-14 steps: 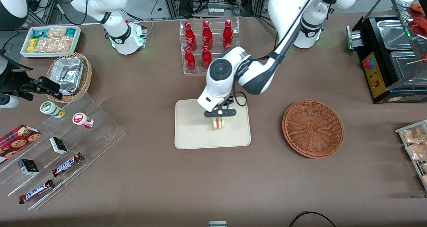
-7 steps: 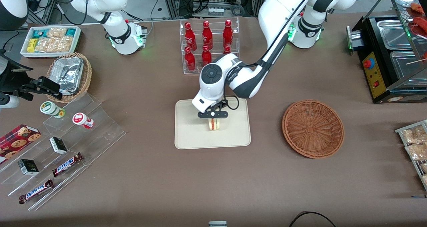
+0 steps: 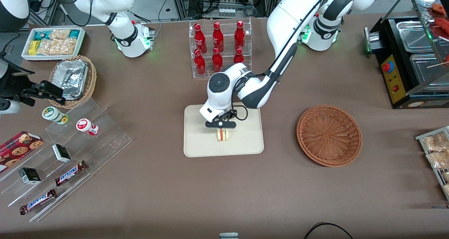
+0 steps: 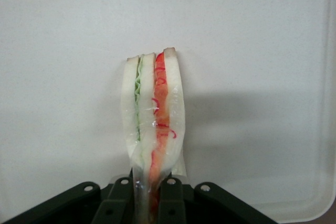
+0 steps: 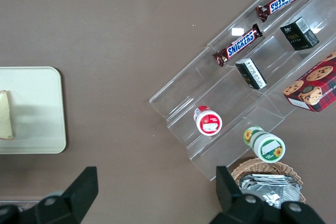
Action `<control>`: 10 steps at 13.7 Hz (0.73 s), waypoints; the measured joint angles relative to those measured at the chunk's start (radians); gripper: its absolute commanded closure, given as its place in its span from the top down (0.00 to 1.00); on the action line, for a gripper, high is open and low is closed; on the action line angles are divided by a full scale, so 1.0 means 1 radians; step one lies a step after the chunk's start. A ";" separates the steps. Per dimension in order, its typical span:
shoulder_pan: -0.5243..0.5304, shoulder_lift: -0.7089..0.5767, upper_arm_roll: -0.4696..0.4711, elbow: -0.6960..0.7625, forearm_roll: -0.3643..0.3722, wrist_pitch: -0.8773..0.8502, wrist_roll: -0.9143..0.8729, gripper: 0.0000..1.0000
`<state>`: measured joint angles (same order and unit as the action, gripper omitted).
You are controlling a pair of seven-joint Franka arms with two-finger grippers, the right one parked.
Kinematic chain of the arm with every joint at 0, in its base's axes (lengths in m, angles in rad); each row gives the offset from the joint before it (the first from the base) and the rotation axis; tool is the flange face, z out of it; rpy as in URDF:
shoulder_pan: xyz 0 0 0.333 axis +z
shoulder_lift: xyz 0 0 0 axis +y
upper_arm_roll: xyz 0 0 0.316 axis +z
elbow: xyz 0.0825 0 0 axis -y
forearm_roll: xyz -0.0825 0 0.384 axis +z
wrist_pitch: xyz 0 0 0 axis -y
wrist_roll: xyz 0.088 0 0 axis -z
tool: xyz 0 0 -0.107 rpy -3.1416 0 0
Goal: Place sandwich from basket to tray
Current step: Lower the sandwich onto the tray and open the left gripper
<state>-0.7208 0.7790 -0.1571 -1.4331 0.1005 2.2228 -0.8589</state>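
The sandwich [image 3: 223,135], a wrapped wedge of white bread with red and green filling, stands on edge over the middle of the cream tray [image 3: 200,146]. My left gripper [image 3: 221,126] is shut on its upper end from above. In the left wrist view the sandwich [image 4: 153,114] is pinched between the two black fingers [image 4: 171,203], with the tray [image 4: 63,77] close beneath it. Whether the sandwich touches the tray I cannot tell. The reddish-brown wicker basket [image 3: 329,135] sits empty on the table beside the tray, toward the working arm's end. The right wrist view catches a corner of the tray [image 5: 42,124] and an edge of the sandwich [image 5: 5,115].
A clear rack of red bottles [image 3: 218,46] stands farther from the front camera than the tray. Clear stepped shelves with snack bars and small boxes [image 3: 59,161] lie toward the parked arm's end. A black food warmer [image 3: 410,56] and packets [image 3: 436,151] sit at the working arm's end.
My gripper has carried the sandwich a little toward the parked arm's end and lower over the tray, still near the tray's centre. The grip stays shut.
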 measured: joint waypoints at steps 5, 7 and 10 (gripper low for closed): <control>-0.001 0.007 0.001 0.004 0.001 0.008 0.000 1.00; -0.001 0.003 0.001 0.019 0.001 0.008 -0.001 1.00; 0.001 -0.041 0.006 0.038 0.001 -0.022 -0.011 1.00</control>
<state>-0.7202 0.7380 -0.1514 -1.3952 0.1015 2.2012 -0.8700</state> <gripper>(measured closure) 0.000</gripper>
